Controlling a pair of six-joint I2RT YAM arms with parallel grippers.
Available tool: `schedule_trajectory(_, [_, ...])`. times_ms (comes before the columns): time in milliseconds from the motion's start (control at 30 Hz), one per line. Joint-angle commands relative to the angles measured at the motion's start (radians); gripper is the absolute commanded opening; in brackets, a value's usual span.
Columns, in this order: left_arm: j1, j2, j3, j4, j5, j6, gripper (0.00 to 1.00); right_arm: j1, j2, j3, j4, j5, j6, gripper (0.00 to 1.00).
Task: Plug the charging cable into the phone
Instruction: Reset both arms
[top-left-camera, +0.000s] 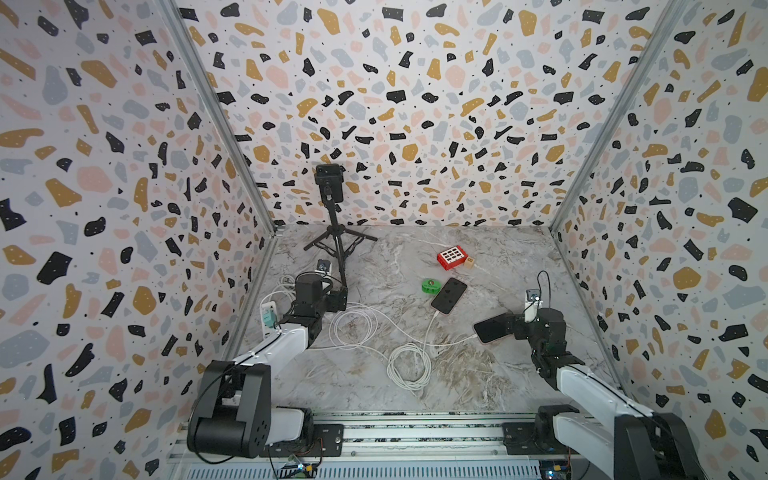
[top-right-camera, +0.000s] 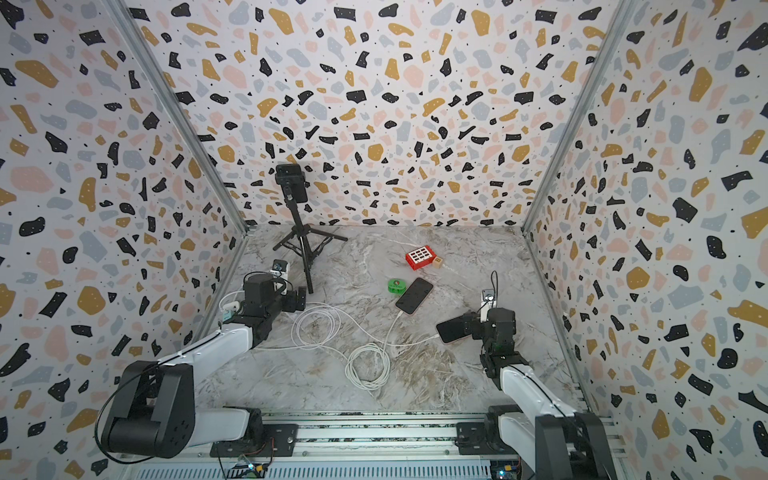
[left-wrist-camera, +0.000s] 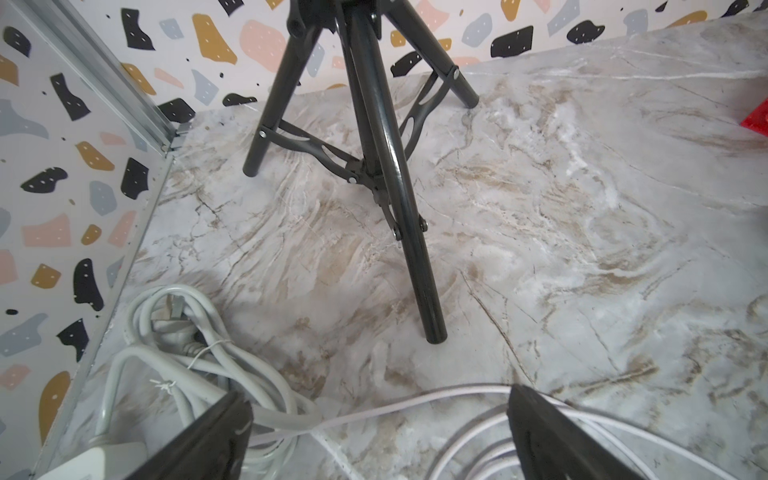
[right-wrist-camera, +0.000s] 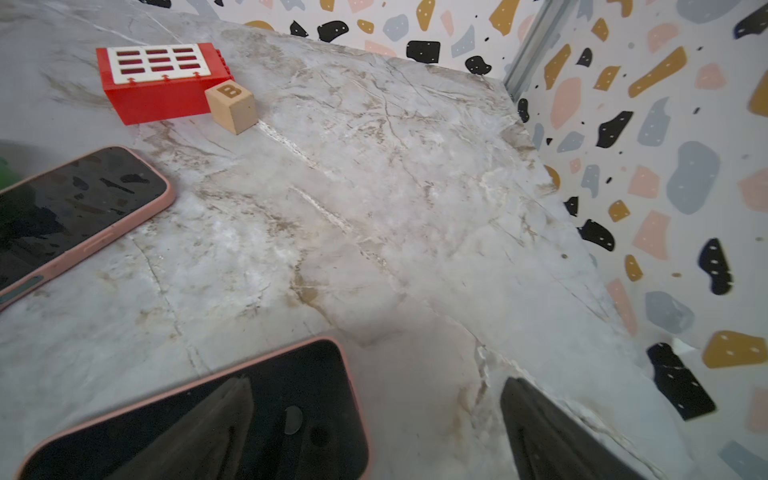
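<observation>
The pink-cased phone with a black screen (top-left-camera: 492, 328) lies flat on the marbled tabletop (top-left-camera: 498, 257), right of centre. One corner is under a finger of the right gripper (right-wrist-camera: 378, 382), whose jaws stand wide apart and hold nothing. A thin white charging cable (top-left-camera: 449, 344) reaches the phone's end that faces the table's middle; the plug is too small to judge.

Bare marble runs from the phone to the right wall (top-left-camera: 665, 208). A second pink-cased phone (top-left-camera: 449, 295) lies just beyond, and another white cable (top-left-camera: 430, 328) meets its near end.

The left gripper (left-wrist-camera: 378, 395), spread wide and empty, hangs over cable loops beside the black tripod (top-left-camera: 338, 249). At the back, a wooden cube (right-wrist-camera: 230, 106) marked "B" touches a red block with a white grid top (top-left-camera: 452, 257).
</observation>
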Motion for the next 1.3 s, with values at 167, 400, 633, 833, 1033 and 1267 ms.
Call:
schedule_trajectory(167, [0.035, -0.034, -0.115, 0.213, 0.040, -0.004, 1.00, -0.082, 0.345, 0.029, 0.475, -0.219, 0.021, 1.00])
schedule_trajectory(400, [0.038, 0.003, -0.198, 0.356, 0.076, 0.014, 1.00, -0.082, 0.388, 0.089, 0.384, -0.208, 0.026, 1.00])
schedule_trajectory(633, [0.038, 0.133, -0.265, 0.600, 0.107, 0.024, 1.00, -0.081, 0.390, 0.117, 0.352, -0.121, 0.057, 1.00])
schedule_trajectory(833, [0.038, 0.106, -0.252, 0.541, 0.102, 0.025, 1.00, -0.080, 0.390, 0.120, 0.343, -0.128, 0.054, 1.00])
schedule_trajectory(1033, [0.038, 0.098, -0.251, 0.530, 0.065, 0.006, 1.00, -0.080, 0.397, 0.116, 0.361, -0.131, 0.053, 1.00])
schedule_trajectory(1267, [0.038, 0.100, -0.239, 0.508, 0.024, -0.012, 1.00, -0.081, 0.396, 0.116, 0.359, -0.129, 0.053, 1.00])
